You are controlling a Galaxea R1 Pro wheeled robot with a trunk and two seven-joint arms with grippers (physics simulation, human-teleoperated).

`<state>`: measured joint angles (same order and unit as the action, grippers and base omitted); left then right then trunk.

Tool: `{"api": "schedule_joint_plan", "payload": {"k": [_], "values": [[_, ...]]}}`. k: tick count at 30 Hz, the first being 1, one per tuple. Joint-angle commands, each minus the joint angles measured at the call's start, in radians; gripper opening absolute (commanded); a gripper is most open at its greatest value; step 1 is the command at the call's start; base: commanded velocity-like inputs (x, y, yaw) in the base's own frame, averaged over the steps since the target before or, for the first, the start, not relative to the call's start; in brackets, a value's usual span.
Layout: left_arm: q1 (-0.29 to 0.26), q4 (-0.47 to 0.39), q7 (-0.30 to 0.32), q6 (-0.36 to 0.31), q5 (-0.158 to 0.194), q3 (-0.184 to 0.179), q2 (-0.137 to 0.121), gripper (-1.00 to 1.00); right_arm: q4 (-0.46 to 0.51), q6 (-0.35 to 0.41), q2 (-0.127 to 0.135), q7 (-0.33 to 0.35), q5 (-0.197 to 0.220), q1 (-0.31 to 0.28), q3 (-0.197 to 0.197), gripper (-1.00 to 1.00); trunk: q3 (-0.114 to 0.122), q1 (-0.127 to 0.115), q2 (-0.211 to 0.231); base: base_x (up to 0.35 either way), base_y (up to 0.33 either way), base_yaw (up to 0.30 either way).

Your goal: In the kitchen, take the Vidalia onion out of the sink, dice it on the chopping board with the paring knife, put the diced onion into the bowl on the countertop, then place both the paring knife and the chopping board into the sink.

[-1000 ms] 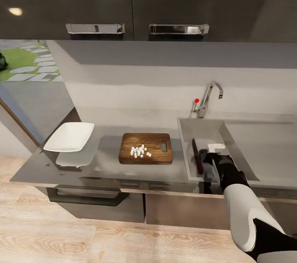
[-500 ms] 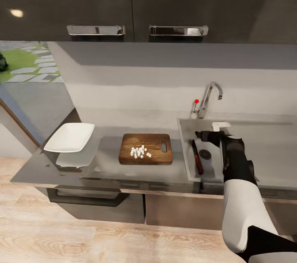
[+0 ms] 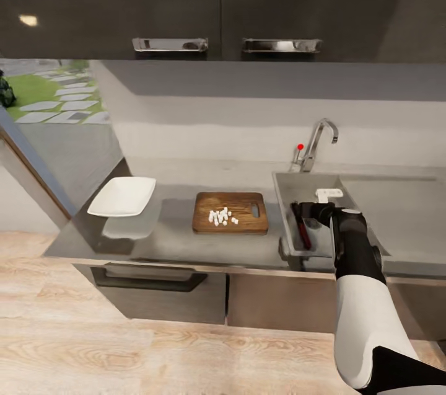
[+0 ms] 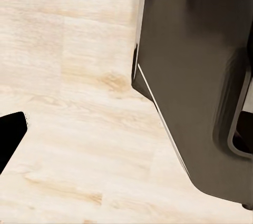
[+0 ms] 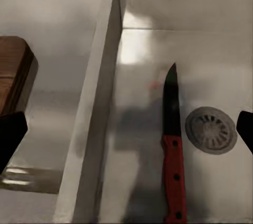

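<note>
One tool is already home: the paring knife lies flat on the floor of the sink, red handle nearest the robot, blade pointing away, with the round drain just beside it at about 3 o'clock. That placement fits the clean-up half of the job. The right gripper hangs above the basin, its fingers spread wide in the wrist view with nothing between them, so it grips nothing. At 9 o'clock from the sink, the chopping board sits on the countertop with a small heap of diced onion on it, which I'd judge is why the board has not gone in yet. Further round at 9 o'clock, well apart from the board, the white bowl looks empty, though it is small from here. The left gripper points at the wooden floor beside a dark cabinet; both fingertips show, spread wide apart, so it is open.
</note>
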<state>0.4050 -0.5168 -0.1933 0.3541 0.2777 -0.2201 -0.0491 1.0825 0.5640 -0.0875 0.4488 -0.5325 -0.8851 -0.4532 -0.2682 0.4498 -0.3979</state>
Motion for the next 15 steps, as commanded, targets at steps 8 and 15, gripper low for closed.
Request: {"api": "schedule_joint_plan", "payload": {"k": [8, 15], "values": [[0.000, -0.002, -0.008, 0.002, 0.006, -0.009, -0.002, 1.00, -0.005, -0.001, -0.002, 0.010, -0.010, 0.000, -0.004, 1.00, -0.002, 0.000, -0.002, 0.006, 0.288, 0.000], [0.000, 0.000, -0.008, 0.002, 0.006, -0.009, -0.002, 1.00, -0.008, -0.004, -0.002, 0.007, -0.010, 0.000, -0.004, 1.00, -0.002, 0.000, -0.002, 0.038, 0.125, 0.000]]}}
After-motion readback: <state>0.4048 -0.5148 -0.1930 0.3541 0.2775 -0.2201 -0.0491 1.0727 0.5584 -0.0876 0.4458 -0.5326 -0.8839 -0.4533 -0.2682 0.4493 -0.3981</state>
